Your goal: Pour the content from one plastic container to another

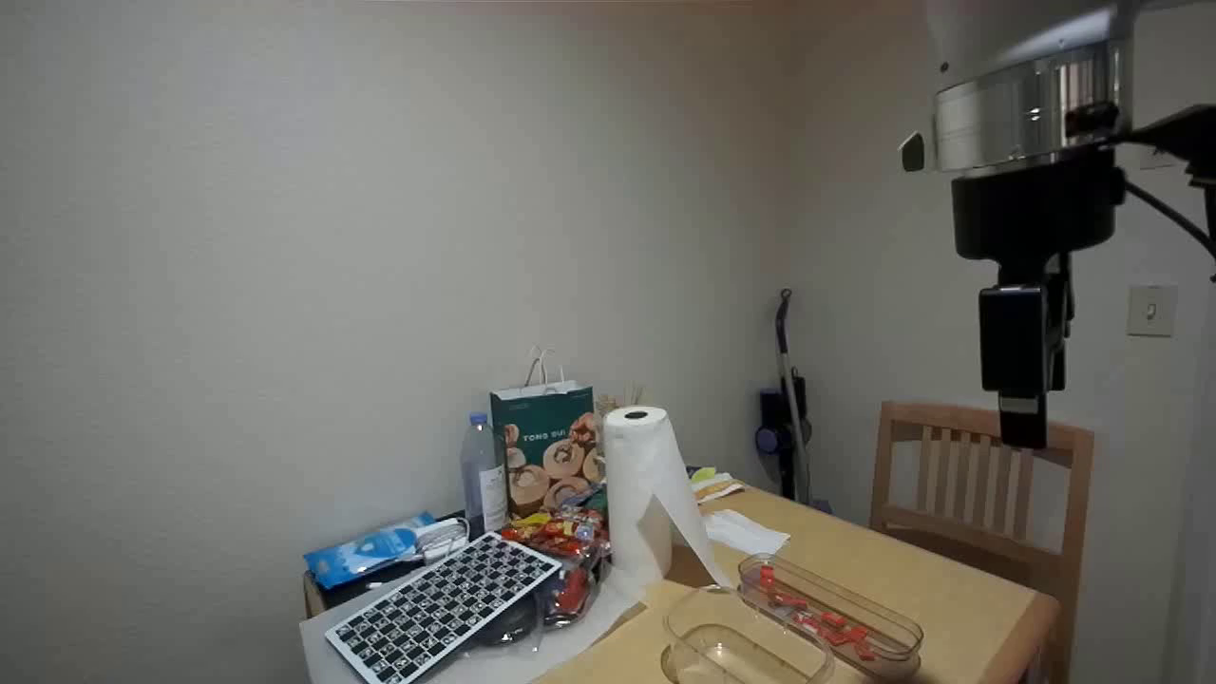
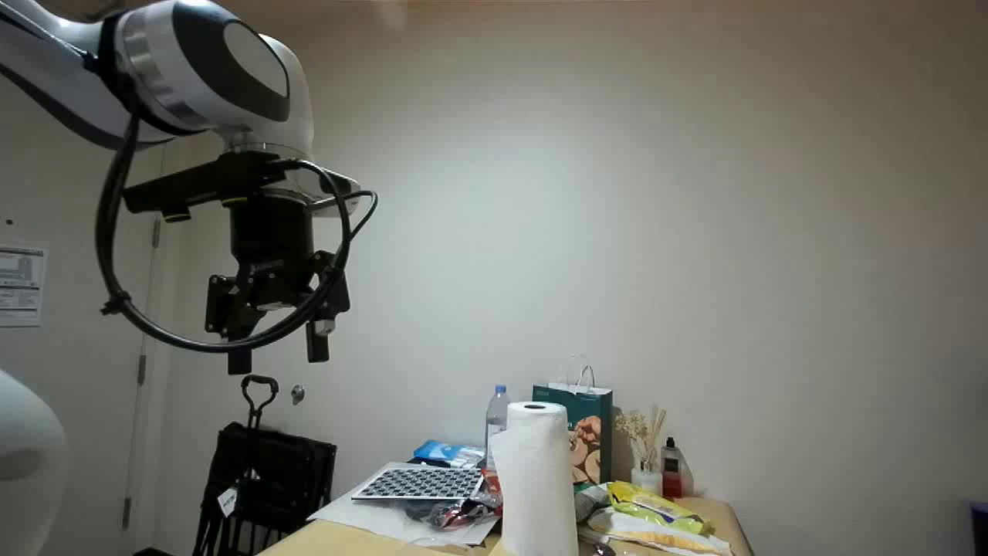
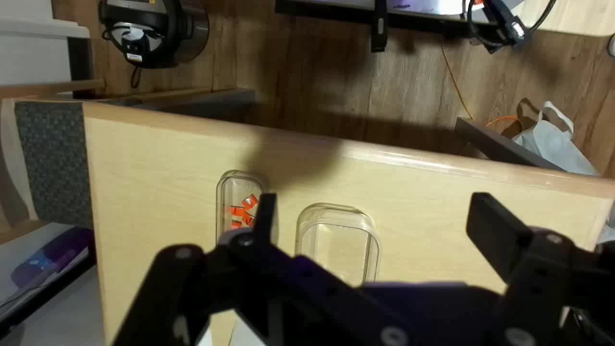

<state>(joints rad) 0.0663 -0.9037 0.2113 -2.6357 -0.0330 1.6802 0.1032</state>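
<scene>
A long narrow clear plastic container (image 1: pixel 898 659) stands on the table with several small red-wrapped pieces (image 1: pixel 828 622) in it. A wider clear plastic container (image 1: pixel 736 654) stands beside it and looks empty. In the wrist view the narrow container (image 3: pixel 236 185) is at left, partly hidden by a finger, with its red pieces (image 3: pixel 247 210). The wider container (image 3: pixel 338 245) shows between the fingers, its lower part hidden by the gripper. My gripper (image 3: pixel 373 199) is open and empty, high above the table, as an exterior view (image 2: pixel 279 357) also shows.
A paper towel roll (image 1: pixel 638 503) stands upright near the containers. Behind it are a checkered board (image 1: pixel 442 608), snack packets (image 1: pixel 570 532), a bottle (image 1: pixel 484 475) and a green paper bag (image 1: pixel 532 442). A wooden chair (image 1: pixel 978 480) is beyond the table (image 3: pixel 158 158).
</scene>
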